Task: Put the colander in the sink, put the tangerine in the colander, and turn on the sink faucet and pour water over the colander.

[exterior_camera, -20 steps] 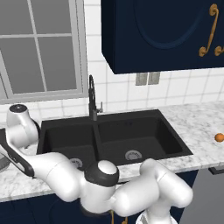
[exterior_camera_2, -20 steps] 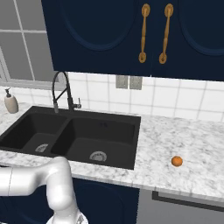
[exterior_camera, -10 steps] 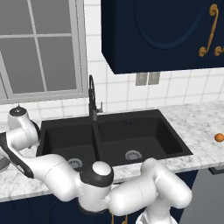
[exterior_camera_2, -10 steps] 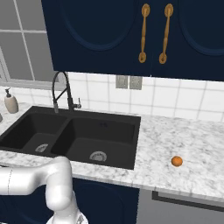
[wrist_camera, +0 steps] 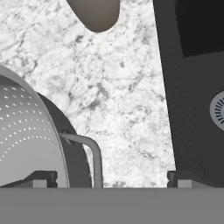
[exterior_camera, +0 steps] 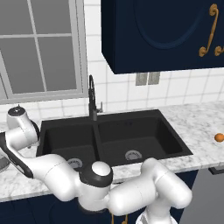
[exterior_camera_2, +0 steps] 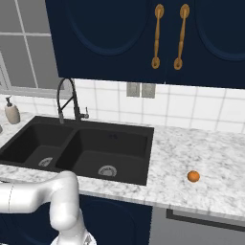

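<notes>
Perforated steel, the colander (wrist_camera: 26, 135) sits on the counter beside the sink (wrist_camera: 192, 109) because our spread gripper (wrist_camera: 111, 178) hasn't yet gripped its handle.

Your robot's arm (exterior_camera: 131, 194) was built of glossy white, rounded, tube-like links joined by bulbous elbows. Dark grey to black bands ringed the joints, one wrapping the central elbow (exterior_camera: 95, 174) beneath a white domed cap. You saw a small dark disc capping the upper-left link (exterior_camera: 16, 111). In the hand view, your gripper's (wrist_camera: 110, 179) two finger tips were small, dark, blocky stubs.
</notes>
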Motion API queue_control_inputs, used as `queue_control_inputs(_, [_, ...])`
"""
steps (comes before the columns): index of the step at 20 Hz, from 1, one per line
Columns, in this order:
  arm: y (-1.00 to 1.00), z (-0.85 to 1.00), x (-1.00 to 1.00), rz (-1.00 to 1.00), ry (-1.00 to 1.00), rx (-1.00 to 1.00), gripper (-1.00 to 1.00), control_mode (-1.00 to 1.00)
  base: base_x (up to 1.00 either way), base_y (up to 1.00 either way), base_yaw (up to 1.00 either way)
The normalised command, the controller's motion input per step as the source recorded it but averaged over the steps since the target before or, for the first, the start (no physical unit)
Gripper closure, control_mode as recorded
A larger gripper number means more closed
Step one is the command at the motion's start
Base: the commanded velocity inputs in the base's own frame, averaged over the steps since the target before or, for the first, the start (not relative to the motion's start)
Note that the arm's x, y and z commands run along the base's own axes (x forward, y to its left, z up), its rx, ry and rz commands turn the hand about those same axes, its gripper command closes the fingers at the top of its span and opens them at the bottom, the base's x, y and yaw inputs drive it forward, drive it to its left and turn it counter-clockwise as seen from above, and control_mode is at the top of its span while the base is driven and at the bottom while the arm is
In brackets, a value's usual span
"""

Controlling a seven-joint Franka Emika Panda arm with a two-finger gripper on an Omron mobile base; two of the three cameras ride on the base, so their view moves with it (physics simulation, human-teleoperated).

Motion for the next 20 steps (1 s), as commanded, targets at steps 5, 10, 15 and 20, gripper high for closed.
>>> queue_control_inputs(5, [0.08,-0.04,-0.09,0.03,0.01,0.01,-1.0,-1.0,0.0,0.0,0.0])
queue_control_inputs(10, [0.4,-0.13,-0.22,0.13,0.0,0.03,-1.0,-1.0,0.0,0.0,0.0])
queue_control_inputs(15, [0.25,-0.1,-0.05,0.09,0.0,0.0,-1.0,-1.0,0.0,0.0,0.0])
queue_control_inputs(20, [0.05,0.0,-0.01,0.05,0.04,0.0,1.0,-1.0,0.0,0.0,0.0])
